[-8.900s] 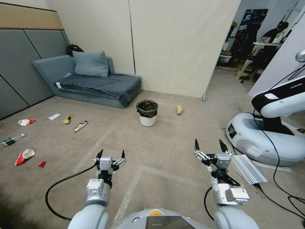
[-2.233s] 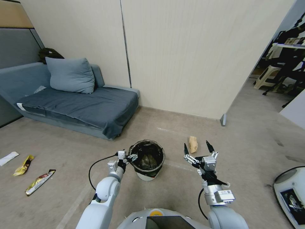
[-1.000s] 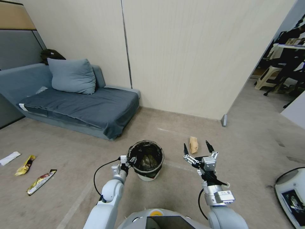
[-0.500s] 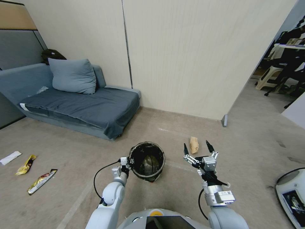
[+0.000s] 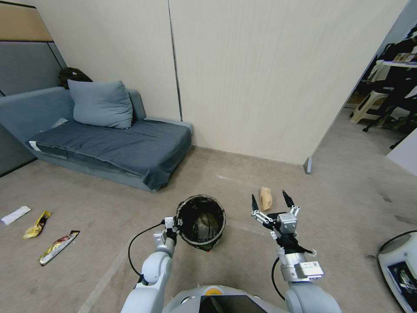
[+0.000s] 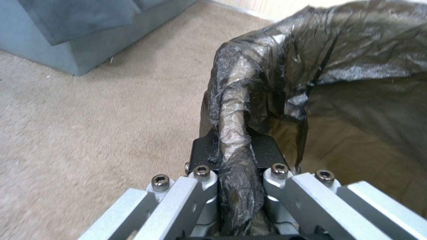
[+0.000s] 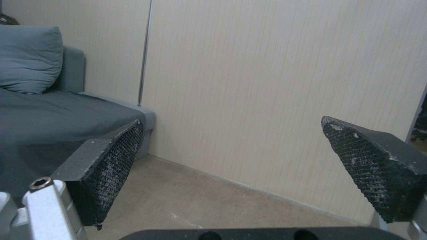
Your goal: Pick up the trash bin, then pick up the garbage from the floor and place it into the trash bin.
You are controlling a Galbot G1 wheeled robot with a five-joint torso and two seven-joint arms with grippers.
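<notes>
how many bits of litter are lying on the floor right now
4: a white paper scrap, a yellow packet and a longer wrapper on the floor left of the trash bin; a brown paper piece to its right. More may lie out of frame.

The trash bin [image 5: 200, 217] tilts its mouth at the head camera, so its white wall is almost all hidden behind the black bag. The left gripper [image 5: 177, 222] has its fingers [image 6: 262, 153] buried under the crinkled bag rim, tips covered. Something pale lies at the bin's bottom, too dim to name. The second robot [image 5: 398, 267] is cut off by the picture's right edge. Print on the yellow packets [image 5: 37, 218] is too small to read.
</notes>
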